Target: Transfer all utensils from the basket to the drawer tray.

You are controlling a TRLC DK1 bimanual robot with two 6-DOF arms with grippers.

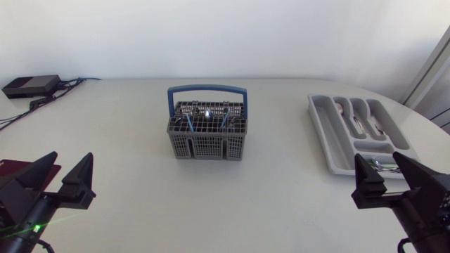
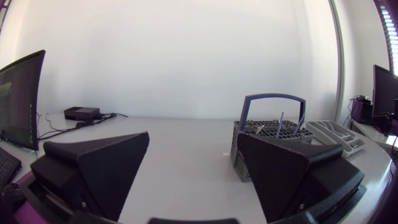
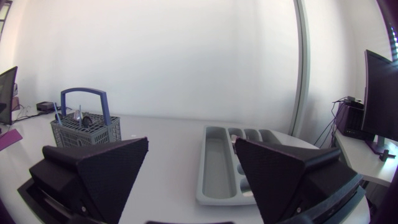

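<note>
- Mid-table, toward the far side: grey mesh plastic cutlery basket [image 1: 207, 144] with a blue arched handle [image 1: 207, 89], long axis lying across the table; metal utensils [image 1: 209, 111] stand upright inside.
- Right of it, well apart: grey plastic drawer tray [image 1: 330, 135], long axis running near-to-far, slightly skewed; silver cutlery pieces [image 1: 360, 121] lie lengthwise in its compartments.
- Left gripper [image 1: 72, 156] over the near left corner, fingers spread wide, holding nothing.
- Right gripper [image 1: 378, 156] at the tray's near end, equally wide, empty.
- White tabletop [image 1: 126, 126]; flat black box [image 1: 30, 86] at far left corner.

Utensils [image 1: 209, 111] mostly hidden inside basket [image 1: 207, 145], tray [image 1: 329, 132] end behind right jaws.
</note>
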